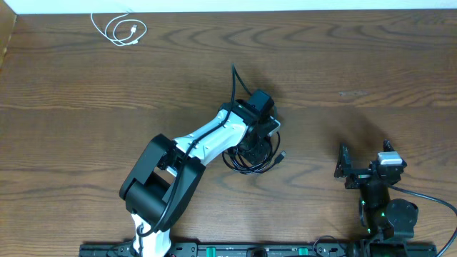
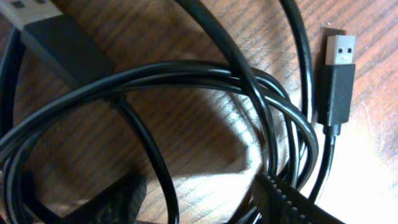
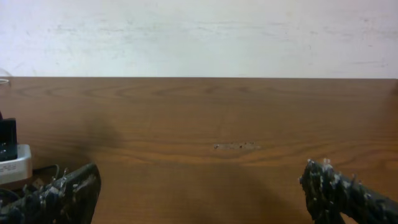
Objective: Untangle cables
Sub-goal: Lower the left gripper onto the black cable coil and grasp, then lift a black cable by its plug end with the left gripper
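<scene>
Thin black flexible USB cables (image 1: 251, 161) are lying coiled in one heap at centre of the overhead frame on the brown wooden table (image 1: 371, 71), directly under the left gripper (image 2: 199, 208). The short white thin cable (image 1: 120, 30) is sitting by itself in a small coil at upper left, well apart from the heap, w/ nothing crossing it.

In the left wrist view, black loops are overlapping across the whole frame. A black rectangular plug w/ silver tip (image 2: 336, 74) is lying at right, long axis running top-to-bottom, tip toward the top edge. A second black plug (image 2: 59, 40) is showing blurred at upper left.

The left gripper's dark ribbed fingers (image 2: 283, 202) are standing part-way apart at the bottom edge, straddling a strand or two, w/ nothing visibly pinched.

The right gripper (image 1: 343, 170) is sitting at lower right of the overhead frame, jaws spread wide & empty, facing frame-top, well apart from the heap.

Left arm is the nearer one by far. The strands btw its fingers are running roughly top-to-bottom in the wrist frame, i.e. across the closing direction, so a pinch there is prob looking workable
</scene>
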Controlling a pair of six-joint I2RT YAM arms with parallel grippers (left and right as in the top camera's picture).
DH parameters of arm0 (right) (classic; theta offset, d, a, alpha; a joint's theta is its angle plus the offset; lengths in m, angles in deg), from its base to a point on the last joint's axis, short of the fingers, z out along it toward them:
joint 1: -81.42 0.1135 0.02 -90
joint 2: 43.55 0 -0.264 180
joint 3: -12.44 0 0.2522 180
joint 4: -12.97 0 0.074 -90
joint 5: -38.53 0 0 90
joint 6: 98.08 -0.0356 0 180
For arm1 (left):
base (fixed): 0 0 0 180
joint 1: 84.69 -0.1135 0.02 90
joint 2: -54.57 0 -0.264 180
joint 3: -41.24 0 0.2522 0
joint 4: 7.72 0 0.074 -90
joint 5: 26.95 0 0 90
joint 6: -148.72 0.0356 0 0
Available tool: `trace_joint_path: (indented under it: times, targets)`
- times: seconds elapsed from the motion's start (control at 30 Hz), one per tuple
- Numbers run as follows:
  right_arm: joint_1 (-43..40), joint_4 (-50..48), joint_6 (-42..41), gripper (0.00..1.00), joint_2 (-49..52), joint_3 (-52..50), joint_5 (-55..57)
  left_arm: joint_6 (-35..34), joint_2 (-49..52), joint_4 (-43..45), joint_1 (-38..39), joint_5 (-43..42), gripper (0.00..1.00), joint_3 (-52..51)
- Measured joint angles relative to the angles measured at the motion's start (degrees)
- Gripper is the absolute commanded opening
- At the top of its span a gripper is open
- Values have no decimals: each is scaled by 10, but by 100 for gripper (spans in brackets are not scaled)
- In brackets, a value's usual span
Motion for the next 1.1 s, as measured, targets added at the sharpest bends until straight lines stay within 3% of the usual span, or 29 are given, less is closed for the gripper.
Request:
trace_joint_path:
  times: [0.1,0.3,0.37,0.5,0.73,1.1]
  targets:
    - [0,0,0,99,0,0,0,-7,0,1,-2,0,31,0]
    - [0,0,0,99,0,0,0,-23,0,-8,-7,0,19,4]
    - [0,0,0,99,0,0,0,-29,-4,-15,-7,0,9,9]
    - [0,0,0,99,0,0,0,-53,-41,-16,-7,0,8,15]
    - [0,0,0,99,0,0,0,-116,-191,-11,-7,-32,8,46]
    - [0,0,0,99,0,0,0,-293,-383,99,-26,-87,7,73]
